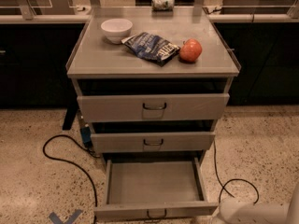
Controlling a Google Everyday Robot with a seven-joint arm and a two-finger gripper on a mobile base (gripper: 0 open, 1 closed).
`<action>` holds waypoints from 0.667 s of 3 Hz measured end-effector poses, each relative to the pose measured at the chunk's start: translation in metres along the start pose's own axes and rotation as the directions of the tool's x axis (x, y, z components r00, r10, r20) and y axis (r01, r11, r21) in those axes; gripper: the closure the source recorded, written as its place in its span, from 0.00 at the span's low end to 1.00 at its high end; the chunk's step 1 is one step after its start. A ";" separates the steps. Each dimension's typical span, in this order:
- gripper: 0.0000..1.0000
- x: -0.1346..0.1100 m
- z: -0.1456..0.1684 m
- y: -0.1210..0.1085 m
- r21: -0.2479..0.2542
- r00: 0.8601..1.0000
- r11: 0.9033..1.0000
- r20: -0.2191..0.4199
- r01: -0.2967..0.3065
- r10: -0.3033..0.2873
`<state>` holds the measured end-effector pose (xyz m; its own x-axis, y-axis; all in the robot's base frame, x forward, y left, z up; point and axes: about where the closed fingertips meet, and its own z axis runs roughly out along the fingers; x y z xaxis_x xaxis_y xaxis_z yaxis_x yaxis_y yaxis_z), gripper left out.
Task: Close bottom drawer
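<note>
The bottom drawer [154, 188] of the grey metal cabinet is pulled far out, and its inside is empty. Its shallow front panel [117, 211] lies at the lower edge of the view, with a small dark loop handle [156, 213] at centre. A white arm segment [250, 212] lies low at the bottom right, just right of the drawer's front corner. My gripper itself is out of view.
The top drawer [153, 107] and middle drawer [153, 142] each stand slightly out. On the cabinet top are a white bowl [116, 29], a blue snack bag [152, 46], a red apple [190, 50] and a can [163, 3]. Black cables [65, 160] lie on the floor on both sides.
</note>
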<state>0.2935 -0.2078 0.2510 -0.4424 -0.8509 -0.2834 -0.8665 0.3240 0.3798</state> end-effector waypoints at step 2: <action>0.00 0.019 0.057 -0.046 -0.097 0.997 0.993 0.022 -0.070 0.072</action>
<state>0.3116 -0.2148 0.1784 -0.5089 -0.8160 -0.2742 -0.8070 0.3413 0.4820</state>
